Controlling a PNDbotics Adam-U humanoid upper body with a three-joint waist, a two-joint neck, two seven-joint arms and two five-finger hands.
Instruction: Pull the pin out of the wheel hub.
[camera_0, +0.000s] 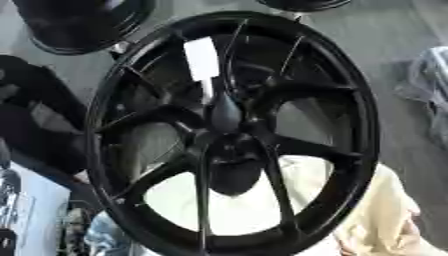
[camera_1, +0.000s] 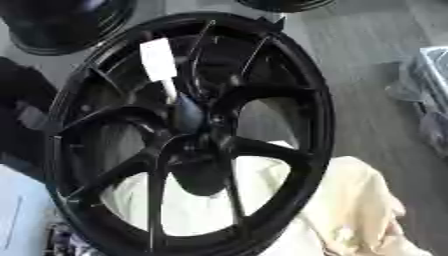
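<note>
Filling the view — glossy black spoked wheel hub (camera_0: 232, 135) over cream cloth (camera_1: 359, 200).

Dark fabric (camera_0: 31, 120) shows at the left edge as a bulky black mass with matte folds. A dull grey patch (camera_0: 48, 120), flat and angled, breaks the black partway along it. No cables, screws or markings can be made out; its outline blurs into the dark surroundings
</note>
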